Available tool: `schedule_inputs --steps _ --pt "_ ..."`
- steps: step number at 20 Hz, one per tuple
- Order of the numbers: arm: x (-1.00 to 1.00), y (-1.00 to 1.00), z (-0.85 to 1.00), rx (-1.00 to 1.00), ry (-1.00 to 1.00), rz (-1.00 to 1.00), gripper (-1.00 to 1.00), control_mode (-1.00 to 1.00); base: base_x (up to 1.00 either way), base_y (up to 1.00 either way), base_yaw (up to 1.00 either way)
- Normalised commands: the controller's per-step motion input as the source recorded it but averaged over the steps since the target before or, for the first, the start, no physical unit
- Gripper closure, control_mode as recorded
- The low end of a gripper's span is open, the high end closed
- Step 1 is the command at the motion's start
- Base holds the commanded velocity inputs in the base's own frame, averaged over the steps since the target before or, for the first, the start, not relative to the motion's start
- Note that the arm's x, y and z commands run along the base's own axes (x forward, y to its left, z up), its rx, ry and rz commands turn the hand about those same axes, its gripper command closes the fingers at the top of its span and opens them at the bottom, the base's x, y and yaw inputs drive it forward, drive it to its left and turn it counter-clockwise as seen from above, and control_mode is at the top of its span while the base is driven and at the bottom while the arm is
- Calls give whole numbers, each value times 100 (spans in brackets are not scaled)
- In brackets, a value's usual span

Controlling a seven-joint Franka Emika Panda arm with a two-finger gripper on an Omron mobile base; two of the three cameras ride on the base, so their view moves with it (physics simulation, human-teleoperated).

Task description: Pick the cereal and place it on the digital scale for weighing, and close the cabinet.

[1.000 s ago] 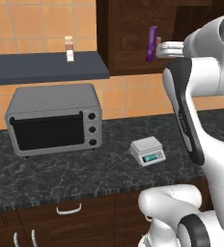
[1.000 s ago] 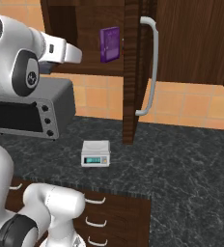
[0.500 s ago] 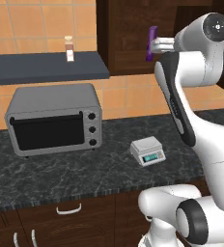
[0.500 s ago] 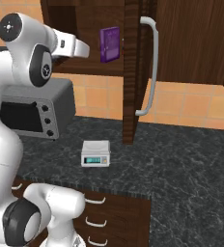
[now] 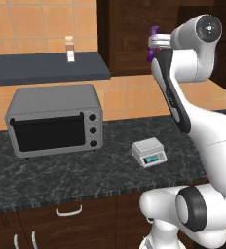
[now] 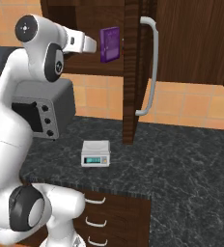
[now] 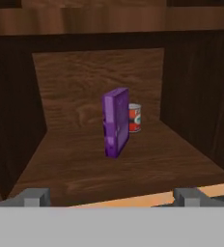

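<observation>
Progress: nothing of the task looks finished yet; my reading is that the reach for the box is under way.
Cereal: the cereal (image 7: 116,122) stands upright on the shelf inside the cabinet (image 6: 133,72), edge-on to the hand camera, with a red can (image 7: 134,117) just behind it and to one side.
Pincer: the pincer (image 7: 111,195) is spread fully wide and holds nothing; its two tips sit at the front lip of the cabinet shelf, short of the cereal, which lies roughly on the line between them.
Digital scale: the digital scale (image 5: 148,152) rests bare on the table (image 5: 61,180), below the cabinet and to the right of the toaster oven (image 5: 54,120).
Cabinet door: the door with its handle (image 6: 151,67) stands open, edge toward the right base camera.
Left to do: grasp the cereal, carry it down to the digital scale, then swing the door shut.
Change from earlier: the arm has swung its upper joints higher and closer to the cabinet; cereal, digital scale and door have not moved.
</observation>
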Motion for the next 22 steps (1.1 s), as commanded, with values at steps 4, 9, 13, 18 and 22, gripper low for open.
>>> schedule_inputs --steps 4,9,13,18,22 --pt "59 -10 0 0 0 0 -100 -100 0 0 0" --pt "49 -5 0 0 0 0 -100 -100 0 0 0" --pt "47 0 0 0 0 0 -100 -100 0 0 0" --pt "57 -2 0 0 0 0 -100 -100 0 0 0" --pt "52 -21 0 0 0 0 -100 -100 0 0 0"
